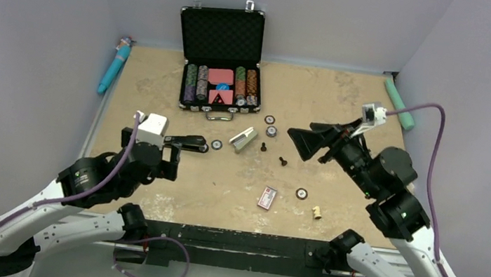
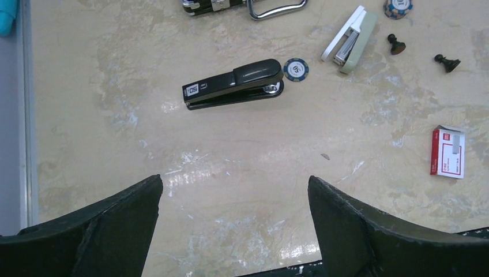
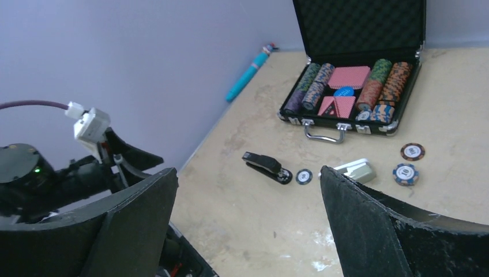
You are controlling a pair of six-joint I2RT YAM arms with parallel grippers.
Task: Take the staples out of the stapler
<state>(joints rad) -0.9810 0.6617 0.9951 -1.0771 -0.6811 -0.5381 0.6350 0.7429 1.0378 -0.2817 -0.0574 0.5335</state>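
The black stapler lies closed on the table, its light label end to the left and a poker chip at its right end. It also shows in the left wrist view and the right wrist view. No staples show; no loose grey strip is in view. My left gripper hangs open and empty just near of the stapler, with only bare table between its fingers. My right gripper is open and empty, raised over the table's right half and facing left.
An open black poker-chip case stands at the back. A pale green-and-white stapler-like thing lies right of the chip. A red-and-white box, chess pieces, loose chips and a small beige piece are scattered mid-table. A blue tube lies far left.
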